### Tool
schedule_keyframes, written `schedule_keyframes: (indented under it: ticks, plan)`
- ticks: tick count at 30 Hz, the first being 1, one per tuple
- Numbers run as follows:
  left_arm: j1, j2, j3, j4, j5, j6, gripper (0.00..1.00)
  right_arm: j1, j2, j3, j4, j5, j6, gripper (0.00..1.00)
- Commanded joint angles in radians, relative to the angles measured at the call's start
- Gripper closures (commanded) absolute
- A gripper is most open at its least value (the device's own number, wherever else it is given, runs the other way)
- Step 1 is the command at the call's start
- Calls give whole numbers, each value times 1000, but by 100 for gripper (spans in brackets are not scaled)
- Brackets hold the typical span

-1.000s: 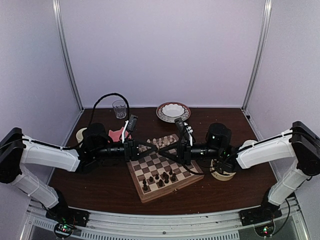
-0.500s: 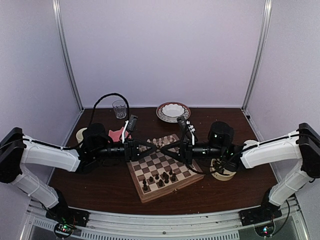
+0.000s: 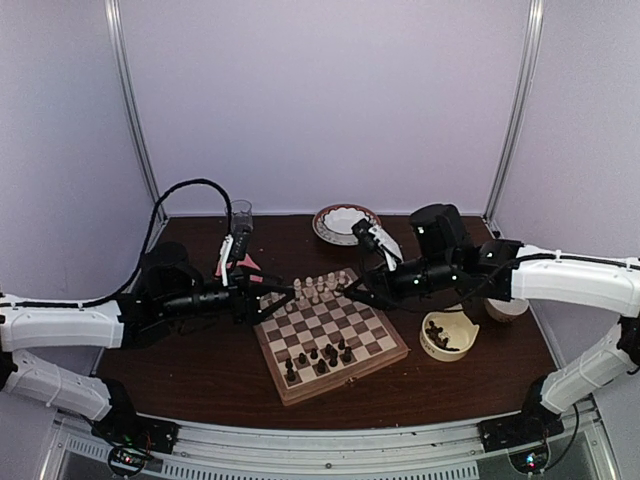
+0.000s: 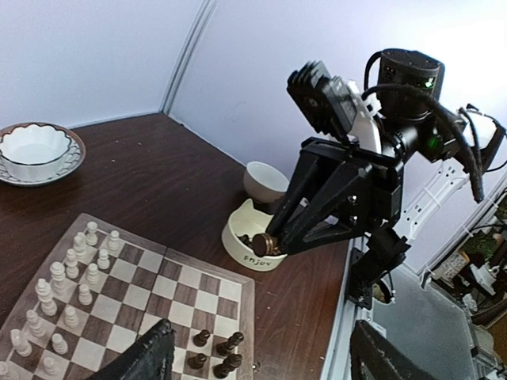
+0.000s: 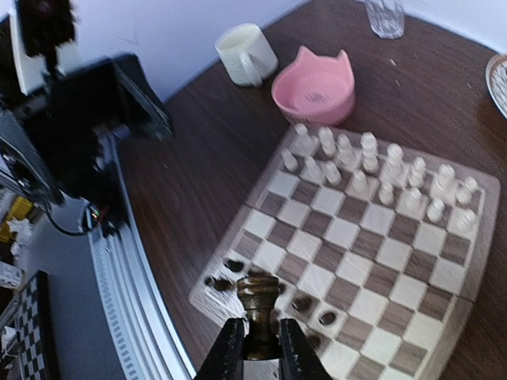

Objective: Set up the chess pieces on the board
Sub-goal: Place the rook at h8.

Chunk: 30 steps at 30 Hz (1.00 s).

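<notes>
The board (image 3: 372, 366) lies mid-table. Several dark chess pieces (image 3: 322, 355) stand at its near edge, also seen in the left wrist view (image 4: 214, 351). My right gripper (image 5: 258, 342) is shut on the base of a dark brown rook (image 5: 257, 296), held upright above the board. From above, that right gripper (image 3: 349, 291) hovers over the board's far side. The rook (image 4: 264, 244) also shows in the left wrist view. My left gripper (image 3: 268, 290) hangs at the board's far left corner, open, with nothing between its fingers (image 4: 146, 358).
Cream-white chessmen (image 3: 320, 288) fill the board's far rows. A cream bowl (image 3: 447, 335) marked "Enjoy" holds more dark pieces to the right, a cup (image 3: 505, 308) behind it. A pink cat bowl (image 5: 314, 87), a cream mug (image 5: 245, 51), a glass (image 3: 240, 212) and a plate with a white bowl (image 3: 345, 222) stand around.
The two grippers met tip to tip over the board. The left one has since opened and drawn back left. The right arm has swung up and back, keeping the rook.
</notes>
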<state>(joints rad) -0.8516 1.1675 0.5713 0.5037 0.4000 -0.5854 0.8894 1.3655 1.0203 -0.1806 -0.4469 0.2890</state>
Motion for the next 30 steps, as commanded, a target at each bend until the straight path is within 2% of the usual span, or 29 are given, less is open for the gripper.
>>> schedule_keyframes:
  ticks: [1,3,5,13,22,24,30]
  plan:
    - [-1,-48,-7,-103,-113,129,24,-10,29,153,-561,151,-115,86]
    - [-1,-54,-10,-105,-120,139,24,-13,73,241,-704,196,-117,93]
    - [-1,-59,-6,-120,-124,147,24,-12,106,290,-795,221,-122,96]
    - [-1,-75,-1,-148,-141,159,24,-18,289,443,-1035,364,-143,97]
    - [-1,-90,-6,-162,-170,150,24,-22,513,560,-1107,376,-180,99]
    - [-1,-103,-12,-173,-207,149,25,-23,553,594,-1119,378,-185,99]
    - [-1,-151,-15,-283,-444,133,25,-26,675,712,-1213,405,-205,99]
